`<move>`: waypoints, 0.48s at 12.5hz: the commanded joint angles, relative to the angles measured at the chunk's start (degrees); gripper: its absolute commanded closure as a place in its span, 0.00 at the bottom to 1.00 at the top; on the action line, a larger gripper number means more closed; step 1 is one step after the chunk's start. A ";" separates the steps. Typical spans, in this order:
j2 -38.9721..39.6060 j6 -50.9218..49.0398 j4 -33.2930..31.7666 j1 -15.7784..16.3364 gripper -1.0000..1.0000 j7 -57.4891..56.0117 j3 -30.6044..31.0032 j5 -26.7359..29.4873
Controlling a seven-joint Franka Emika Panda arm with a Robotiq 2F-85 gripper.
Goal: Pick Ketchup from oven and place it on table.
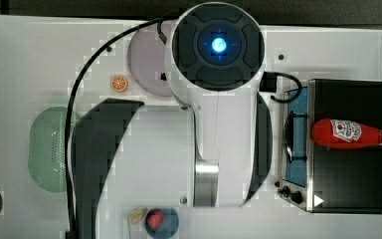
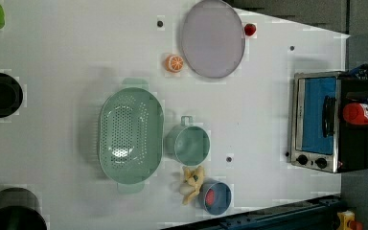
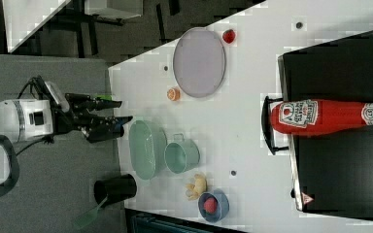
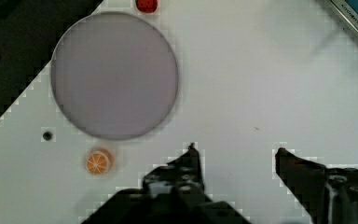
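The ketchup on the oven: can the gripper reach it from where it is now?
Probably yes. The ketchup lies alone on the oven top with nothing over it, and the gripper is open and empty above the table.

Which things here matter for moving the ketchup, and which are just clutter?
Job: ketchup lying on top of the oven; table; hand, open, empty.

Clutter: grey plate, orange slice, green colander, green cup, blue bowl, strawberry.

Bright even light, soft shadows on table, edges blocky w/ compression
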 commanded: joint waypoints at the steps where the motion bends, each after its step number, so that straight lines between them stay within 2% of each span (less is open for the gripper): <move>1: -17.47 -10.88 -4.87 -2.23 0.21 0.09 -2.16 -1.45; 3: -17.46 -10.79 -4.86 -2.26 0.00 0.09 -2.30 -1.47; 6: -17.13 -9.25 -4.86 -3.17 0.00 0.09 -5.03 -2.54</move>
